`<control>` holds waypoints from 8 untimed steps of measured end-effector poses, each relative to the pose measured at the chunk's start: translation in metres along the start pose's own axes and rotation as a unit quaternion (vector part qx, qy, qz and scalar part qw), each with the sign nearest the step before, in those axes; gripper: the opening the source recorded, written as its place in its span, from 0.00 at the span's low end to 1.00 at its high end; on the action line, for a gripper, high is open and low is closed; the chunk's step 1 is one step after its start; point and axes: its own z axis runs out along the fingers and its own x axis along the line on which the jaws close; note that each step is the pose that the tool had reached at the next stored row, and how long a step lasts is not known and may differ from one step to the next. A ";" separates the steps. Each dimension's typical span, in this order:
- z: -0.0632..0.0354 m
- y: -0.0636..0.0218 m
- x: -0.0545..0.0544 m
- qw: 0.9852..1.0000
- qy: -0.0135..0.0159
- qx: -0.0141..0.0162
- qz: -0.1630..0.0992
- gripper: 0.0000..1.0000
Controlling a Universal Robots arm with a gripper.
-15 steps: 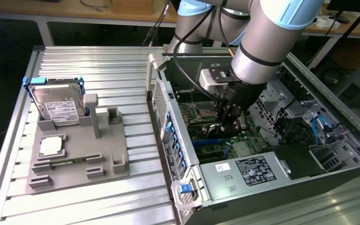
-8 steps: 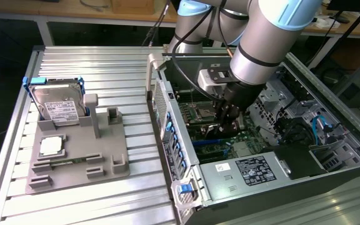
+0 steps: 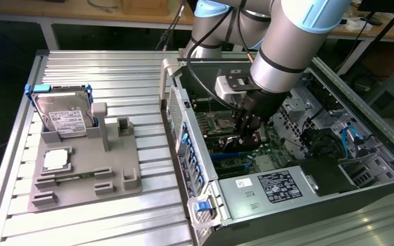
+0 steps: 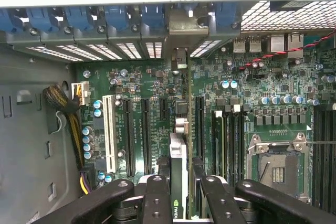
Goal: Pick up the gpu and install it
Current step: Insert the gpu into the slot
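My gripper (image 4: 181,199) is down inside the open computer case (image 3: 195,169), shut on the gpu (image 4: 179,166). The card is seen edge-on between the two black fingers (image 4: 156,195), with a green logo on its near edge. It runs across the green motherboard (image 4: 236,87) in line with the black expansion slots. Its silver bracket end (image 4: 181,30) reaches the rear slot openings. I cannot tell whether its edge sits in a slot. In the exterior view the gripper (image 3: 247,134) hangs low over the motherboard (image 3: 228,159), and the card shows as a dark strip (image 3: 237,143) beneath it.
An empty CPU socket (image 4: 277,167) lies beside the card. A power supply (image 3: 272,187) fills the case's near corner. On the exterior view's left, a grey fixture (image 3: 87,184) carries a hard drive (image 3: 63,115) in a blue frame and a square CPU chip (image 3: 57,160).
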 end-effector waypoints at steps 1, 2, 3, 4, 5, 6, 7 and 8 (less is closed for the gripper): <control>0.0000 0.0000 0.000 1.000 0.000 0.000 0.000 0.27; 0.0001 0.0001 0.000 1.000 0.000 0.000 -0.001 0.27; 0.0000 0.0000 0.000 1.000 0.000 0.000 -0.002 0.27; 0.0000 0.0000 0.000 1.000 0.000 0.000 -0.003 0.27; 0.0000 0.0000 0.000 1.000 0.000 0.000 -0.005 0.27; 0.0001 0.0001 -0.001 1.000 0.000 0.001 -0.006 0.27; 0.0001 0.0000 -0.001 1.000 0.000 0.001 -0.008 0.27; 0.0002 0.0000 -0.001 1.000 0.000 0.001 -0.010 0.27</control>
